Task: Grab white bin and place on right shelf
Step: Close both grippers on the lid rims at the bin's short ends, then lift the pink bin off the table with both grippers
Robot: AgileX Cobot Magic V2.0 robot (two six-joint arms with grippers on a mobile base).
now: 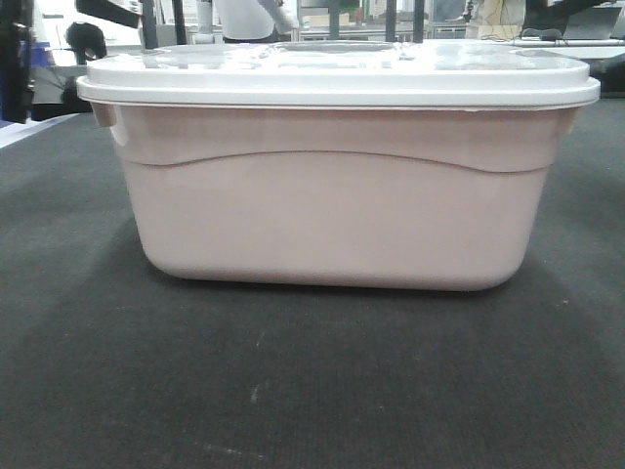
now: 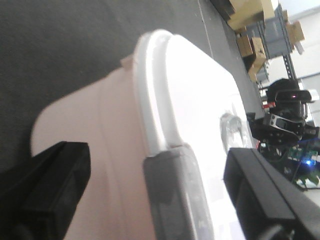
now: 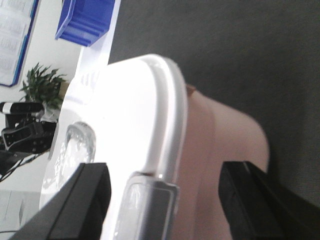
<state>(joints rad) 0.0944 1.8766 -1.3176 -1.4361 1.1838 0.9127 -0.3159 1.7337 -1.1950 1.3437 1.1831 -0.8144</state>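
Spread wide, the left gripper point(image 2: 155, 170) and right gripper point(image 3: 164, 175) face the ends of the white bin point(image 1: 332, 215) (lidded, contents hidden).

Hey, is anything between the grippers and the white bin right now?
Nothing visible. The left gripper and right gripper each stand open facing an end of the white bin, with nothing in the gap. The right shelf is out of view, so that path can't be judged.

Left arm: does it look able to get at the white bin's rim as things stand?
Probably yes. The left gripper is open, its fingers facing the white bin at its grey latch, with nothing between them.
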